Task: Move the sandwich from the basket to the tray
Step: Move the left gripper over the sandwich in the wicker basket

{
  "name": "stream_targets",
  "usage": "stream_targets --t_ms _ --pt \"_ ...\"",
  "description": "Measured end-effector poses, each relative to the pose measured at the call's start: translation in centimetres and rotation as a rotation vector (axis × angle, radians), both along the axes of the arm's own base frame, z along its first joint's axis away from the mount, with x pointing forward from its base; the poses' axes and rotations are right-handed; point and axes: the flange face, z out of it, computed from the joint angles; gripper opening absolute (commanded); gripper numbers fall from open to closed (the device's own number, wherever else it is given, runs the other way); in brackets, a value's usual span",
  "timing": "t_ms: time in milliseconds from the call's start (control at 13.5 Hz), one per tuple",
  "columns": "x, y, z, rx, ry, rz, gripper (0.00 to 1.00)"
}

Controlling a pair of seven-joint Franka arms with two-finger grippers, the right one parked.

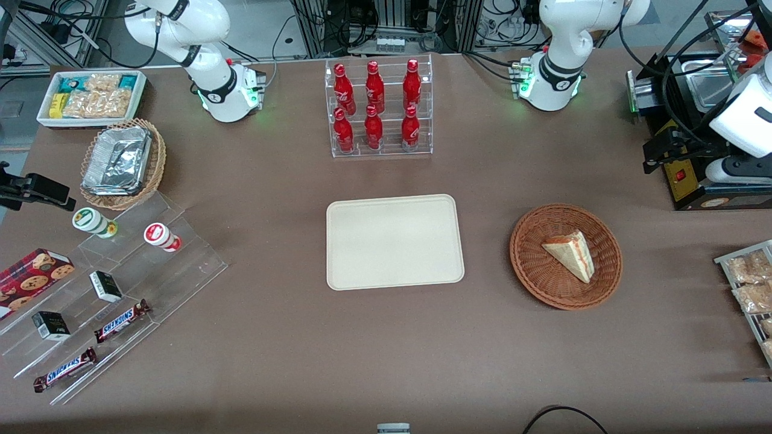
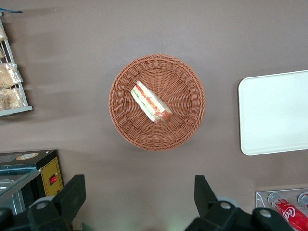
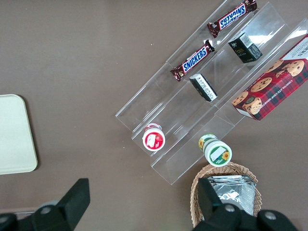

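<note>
The sandwich (image 1: pixel 570 254) (image 2: pixel 150 102), a pale wedge with a red-orange filling stripe, lies in the round reddish-brown wicker basket (image 1: pixel 531 265) (image 2: pixel 187 82) toward the working arm's end of the table. The cream tray (image 1: pixel 395 241) (image 2: pixel 274 113) sits bare at the table's middle, beside the basket. My gripper (image 2: pixel 138 192) (image 1: pixel 660 154) hangs high above the table, off the basket's rim and farther from the front camera than the basket. It is open, its black fingers (image 2: pixel 72 192) wide apart with nothing between them.
A black appliance (image 1: pixel 693 120) (image 2: pixel 29 178) stands close to my gripper. A wire rack of snack packets (image 1: pixel 748 283) (image 2: pixel 9 86) lies beside the basket. A clear rack of red bottles (image 1: pixel 380 108) (image 2: pixel 288 209) stands farther back than the tray. Snack stands and a foil-filled basket (image 1: pixel 123 163) lie toward the parked arm's end.
</note>
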Motion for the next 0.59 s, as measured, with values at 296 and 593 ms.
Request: stream_targets --t_ms 296,593 --pt "0.0 0.1 -0.2 0.001 0.009 -0.007 1.00" --pt "0.1 0.2 -2.3 0.005 0.073 -0.005 1.00"
